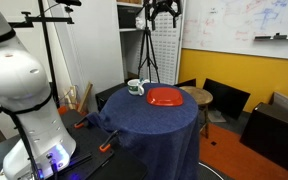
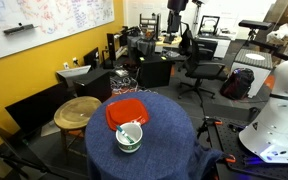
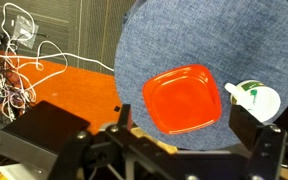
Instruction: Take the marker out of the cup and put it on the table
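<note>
Navy-draped table, marker in cup just beside red plate, well below gripper, jaws spread wide, cup nearer one finger.

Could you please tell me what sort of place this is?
Most likely a robotics lab or office: a written-on whiteboard on a yellow wall, rolling office chairs, and a tripod.

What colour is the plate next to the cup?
Red-orange; the wrist view shows the plate best.
</note>
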{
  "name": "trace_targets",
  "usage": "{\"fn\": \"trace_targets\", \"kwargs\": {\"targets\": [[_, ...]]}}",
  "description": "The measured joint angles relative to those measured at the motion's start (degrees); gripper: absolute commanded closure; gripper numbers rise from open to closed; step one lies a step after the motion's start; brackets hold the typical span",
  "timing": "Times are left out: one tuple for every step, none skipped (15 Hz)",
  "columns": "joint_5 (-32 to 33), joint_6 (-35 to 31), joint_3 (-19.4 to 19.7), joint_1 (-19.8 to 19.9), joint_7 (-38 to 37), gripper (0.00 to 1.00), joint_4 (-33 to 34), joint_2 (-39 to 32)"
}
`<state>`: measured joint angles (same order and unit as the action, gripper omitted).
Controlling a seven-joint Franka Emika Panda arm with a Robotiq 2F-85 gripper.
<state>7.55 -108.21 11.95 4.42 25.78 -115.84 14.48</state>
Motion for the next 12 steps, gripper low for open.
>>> {"fn": "trace_targets", "kwargs": {"targets": [[-0.07, -1.7, -0.36, -0.09, -0.01, 0.0, -0.25, -0.44], [-0.2, -3.2, -0.71, -0.22, -0.02, 0.0, -0.46, -0.94], [-0.35, -4.57, -1.05, -0.39, -0.03, 0.0, -0.59, -1.49], [-0.48, -5.97, -1.45, -0.56, -0.1, 0.0, -0.69, -2.1], [-0.72, -7.21, -1.93, -0.64, -0.12, 0.0, -0.71, -2.79], [-1.2, -8.51, -2.44, -0.78, -0.12, 0.0, -0.71, -3.53], [-1.85, -9.85, -2.88, -1.09, -0.12, 0.0, -0.71, -4.28], [-2.7, -11.24, -3.35, -1.4, -0.12, 0.0, -0.71, -5.05], [-3.86, -12.74, -3.81, -1.74, -0.12, 0.0, -0.71, -5.82], [-5.16, -14.14, -4.24, -2.13, -0.12, 0.0, -0.71, -6.58], [-6.67, -15.42, -4.74, -2.47, -0.12, 0.0, -0.7, -7.28], [-8.11, -16.62, -5.2, -2.81, -0.12, 0.0, -0.7, -7.94]]}}
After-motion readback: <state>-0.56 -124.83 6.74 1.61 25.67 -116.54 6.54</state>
